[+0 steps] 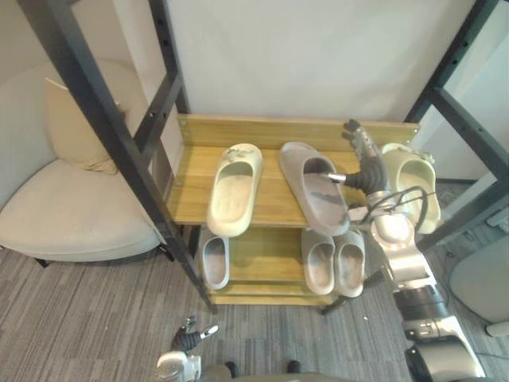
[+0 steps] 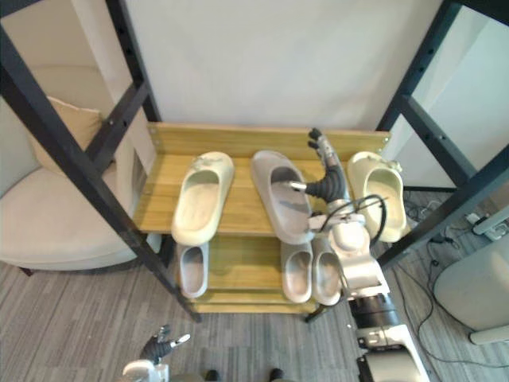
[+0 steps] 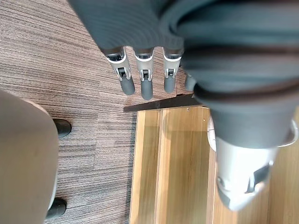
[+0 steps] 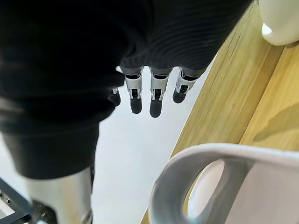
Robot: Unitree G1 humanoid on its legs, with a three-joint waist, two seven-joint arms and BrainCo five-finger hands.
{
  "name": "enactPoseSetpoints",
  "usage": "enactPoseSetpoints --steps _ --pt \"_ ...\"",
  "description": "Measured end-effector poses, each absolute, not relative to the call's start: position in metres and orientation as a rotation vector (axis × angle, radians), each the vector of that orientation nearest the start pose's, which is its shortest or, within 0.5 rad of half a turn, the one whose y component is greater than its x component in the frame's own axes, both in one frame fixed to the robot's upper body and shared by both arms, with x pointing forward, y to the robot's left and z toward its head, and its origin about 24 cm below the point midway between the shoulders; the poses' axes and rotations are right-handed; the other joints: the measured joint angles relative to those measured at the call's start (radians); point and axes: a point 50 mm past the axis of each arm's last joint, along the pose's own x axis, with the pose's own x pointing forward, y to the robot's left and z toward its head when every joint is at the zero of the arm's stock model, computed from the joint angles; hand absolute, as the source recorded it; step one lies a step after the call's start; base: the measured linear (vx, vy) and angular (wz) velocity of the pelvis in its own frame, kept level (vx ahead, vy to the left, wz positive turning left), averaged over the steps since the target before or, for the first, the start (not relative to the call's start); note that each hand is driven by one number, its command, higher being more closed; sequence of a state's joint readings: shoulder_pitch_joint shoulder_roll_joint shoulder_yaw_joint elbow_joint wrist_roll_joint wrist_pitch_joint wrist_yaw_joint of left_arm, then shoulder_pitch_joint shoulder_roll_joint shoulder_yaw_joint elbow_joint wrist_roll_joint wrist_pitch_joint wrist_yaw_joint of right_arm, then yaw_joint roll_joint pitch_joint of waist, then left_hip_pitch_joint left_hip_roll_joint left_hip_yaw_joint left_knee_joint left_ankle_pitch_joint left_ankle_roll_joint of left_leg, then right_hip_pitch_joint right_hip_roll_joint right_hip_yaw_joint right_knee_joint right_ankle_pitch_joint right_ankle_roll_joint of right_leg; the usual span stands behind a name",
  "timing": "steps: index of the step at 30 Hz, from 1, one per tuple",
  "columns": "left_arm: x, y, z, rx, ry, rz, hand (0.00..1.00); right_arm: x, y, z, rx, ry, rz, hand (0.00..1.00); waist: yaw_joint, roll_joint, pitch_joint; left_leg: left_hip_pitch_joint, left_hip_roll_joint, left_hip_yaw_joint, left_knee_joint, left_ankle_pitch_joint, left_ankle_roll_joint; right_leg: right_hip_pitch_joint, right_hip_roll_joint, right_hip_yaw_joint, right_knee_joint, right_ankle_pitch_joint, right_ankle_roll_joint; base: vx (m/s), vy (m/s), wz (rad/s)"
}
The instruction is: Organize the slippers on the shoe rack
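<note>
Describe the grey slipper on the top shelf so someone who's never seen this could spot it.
Find the wooden shoe rack against the white wall and look at its top shelf. Three slippers lie there; take the middle one, by the right hand. It is the only grey slipper on that shelf, askew between the cream slippers.

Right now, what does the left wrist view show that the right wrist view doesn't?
Left wrist view: carpet beneath the left hand. Right wrist view: a grey slipper's strap, a cream slipper's tip and the white wall past the right hand. Both: the rack's wooden boards, and straight, empty fingers.
</note>
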State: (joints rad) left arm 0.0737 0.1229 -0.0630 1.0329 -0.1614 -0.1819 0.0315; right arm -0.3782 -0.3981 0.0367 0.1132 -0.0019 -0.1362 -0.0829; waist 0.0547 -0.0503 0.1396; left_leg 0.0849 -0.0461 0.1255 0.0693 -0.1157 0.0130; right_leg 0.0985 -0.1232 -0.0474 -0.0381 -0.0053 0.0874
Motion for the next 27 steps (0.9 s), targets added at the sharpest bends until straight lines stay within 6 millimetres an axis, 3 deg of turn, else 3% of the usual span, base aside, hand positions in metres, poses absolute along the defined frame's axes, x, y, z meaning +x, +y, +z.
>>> enactPoseSetpoints --steps 5,27 --pt "0.116 0.193 -0.15 0.016 0.918 0.132 0.0 0.319 -0.201 0.134 -0.391 -0.331 -0.03 0.0 0.0 0.004 0.003 0.0 -0.001 -0.001 -0.005 0.0 0.0 -0.002 0.0 0.0 -0.001 0.0 0.0 0.0 0.0 0.0" --pt "0.117 0.19 -0.15 0.013 0.915 0.105 0.0 0.328 -0.207 0.117 -0.48 -0.235 -0.037 0.0 -0.002 0.011 0.005 -0.013 -0.005 -0.028 -0.039 0.02 0.009 -0.03 0.001 -0.002 -0.002 0.01 -0.003 -0.01 -0.005 0.0"
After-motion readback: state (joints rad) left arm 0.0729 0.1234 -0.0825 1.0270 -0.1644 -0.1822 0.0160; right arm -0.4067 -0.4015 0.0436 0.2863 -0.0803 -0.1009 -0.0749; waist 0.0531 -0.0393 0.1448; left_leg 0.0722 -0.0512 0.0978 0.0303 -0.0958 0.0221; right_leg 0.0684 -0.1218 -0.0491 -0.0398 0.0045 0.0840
